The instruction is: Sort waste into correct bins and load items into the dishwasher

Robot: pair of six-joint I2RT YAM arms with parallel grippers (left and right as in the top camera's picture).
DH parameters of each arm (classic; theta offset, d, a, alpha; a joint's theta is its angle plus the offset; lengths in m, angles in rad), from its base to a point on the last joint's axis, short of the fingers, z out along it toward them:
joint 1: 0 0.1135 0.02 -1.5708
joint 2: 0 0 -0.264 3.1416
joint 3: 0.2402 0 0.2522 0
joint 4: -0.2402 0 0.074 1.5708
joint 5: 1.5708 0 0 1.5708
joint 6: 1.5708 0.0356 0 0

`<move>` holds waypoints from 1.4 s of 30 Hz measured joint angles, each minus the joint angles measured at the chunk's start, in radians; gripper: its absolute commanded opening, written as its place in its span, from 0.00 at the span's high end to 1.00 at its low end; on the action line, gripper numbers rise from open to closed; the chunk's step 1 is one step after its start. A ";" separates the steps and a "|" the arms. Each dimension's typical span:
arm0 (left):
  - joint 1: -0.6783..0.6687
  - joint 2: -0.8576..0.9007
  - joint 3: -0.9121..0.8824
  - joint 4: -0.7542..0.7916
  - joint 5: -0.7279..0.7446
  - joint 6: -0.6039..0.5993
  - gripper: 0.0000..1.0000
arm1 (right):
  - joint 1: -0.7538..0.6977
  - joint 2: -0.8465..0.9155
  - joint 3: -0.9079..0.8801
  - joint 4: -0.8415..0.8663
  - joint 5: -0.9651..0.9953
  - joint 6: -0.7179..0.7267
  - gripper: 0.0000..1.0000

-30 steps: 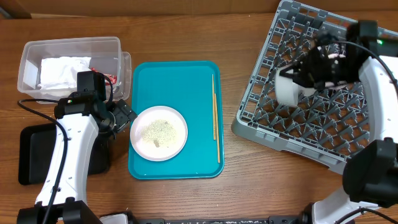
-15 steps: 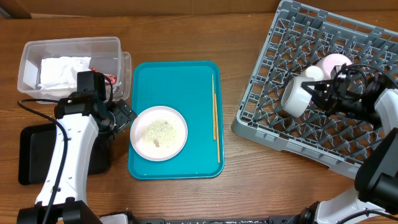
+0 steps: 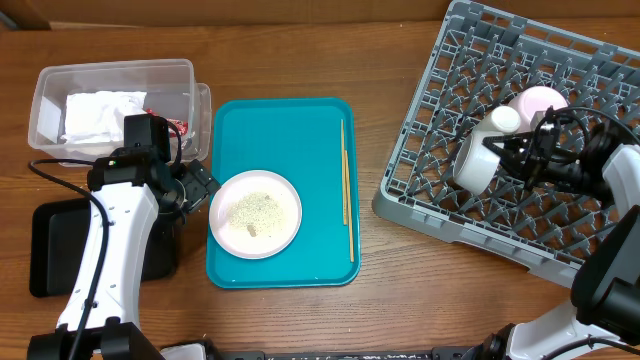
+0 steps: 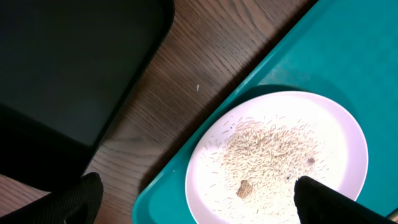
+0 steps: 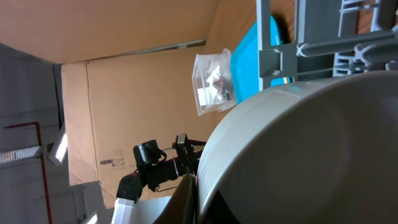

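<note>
The white cup [image 3: 476, 160] is being gripped on its side by the right gripper [image 3: 512, 152], jaws closed on it, inside the grey dish rack [image 3: 440, 60]. It is lying just beside a pink bowl [image 3: 540, 99] in the same rack. On the teal tray [image 3: 280, 130], rice crumbs [image 4: 273, 149] are being carried by a small plate [image 4: 348, 143], with chopsticks [image 3: 346, 190] lying along the rack-side edge. The left gripper [image 4: 199, 202] is being held wide open and empty beside the plate. A crumpled napkin [image 3: 100, 112] is being contained in the clear tub [image 3: 110, 72], with a red wrapper [image 3: 178, 125] showing at its tray-side end. The black tray [image 3: 50, 250] is lying beside the left arm.
</note>
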 measured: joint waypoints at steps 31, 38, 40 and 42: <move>0.000 0.000 0.000 0.000 0.000 0.000 0.00 | -0.025 -0.074 0.389 -0.272 0.860 0.306 0.55; 0.000 0.000 0.000 0.000 0.000 0.000 0.00 | 0.204 -0.124 0.395 -0.241 0.892 0.306 0.67; 0.000 0.000 0.000 0.000 0.000 0.000 0.00 | 0.271 -0.124 0.395 -0.231 0.904 0.301 0.67; 0.000 0.000 0.000 0.000 0.000 0.000 0.00 | 0.338 -0.124 0.395 -0.224 0.929 0.300 0.67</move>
